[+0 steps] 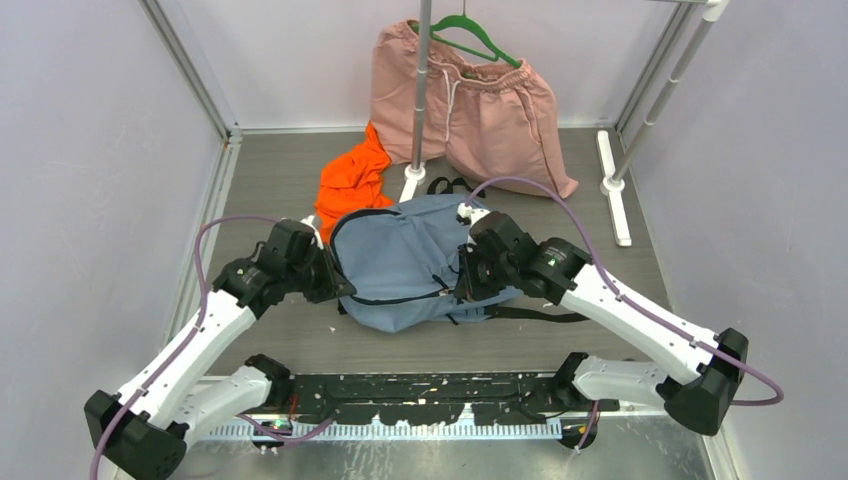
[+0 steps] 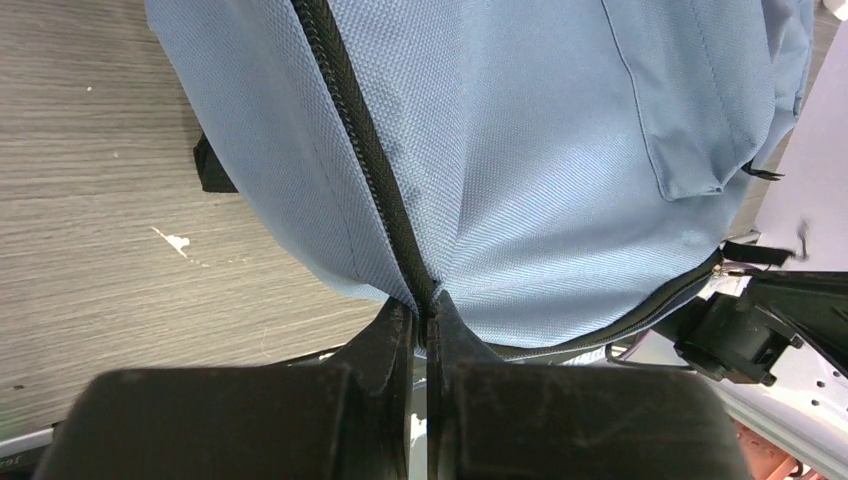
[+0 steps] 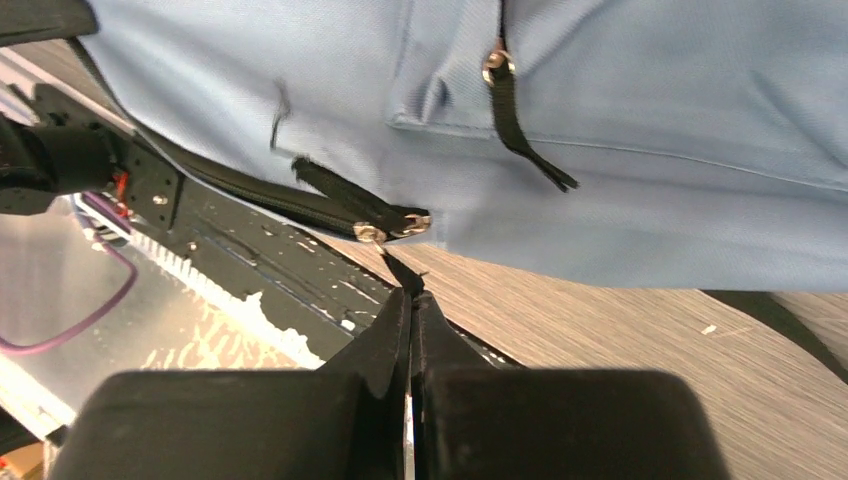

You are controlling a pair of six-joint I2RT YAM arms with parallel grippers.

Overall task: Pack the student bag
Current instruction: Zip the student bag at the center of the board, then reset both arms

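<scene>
Soft grey-blue fabric student bag lies flat on grey wood-grain table, mid-table between both arms, front side up, black straps trailing out at its near right. Left gripper is at the bag's left edge, jaws pressed together and pinching the bag fabric right on the long black zipper, which runs up from the fingertips across the bag; zipper looks closed along the visible stretch. Right gripper is at the bag's near right side, jaws closed with no visible gap, nipping the tip of a thin black zipper pull that hangs from a small metal slider on the lower zipper. A second black pull tab hangs loose on the front pocket seam above, untouched. Crumpled orange garment sits just behind the bag's left corner, touching it. Pink drawstring shorts hang on a green hanger from a grey metal rack at the back, hem draping onto the table behind the bag
</scene>
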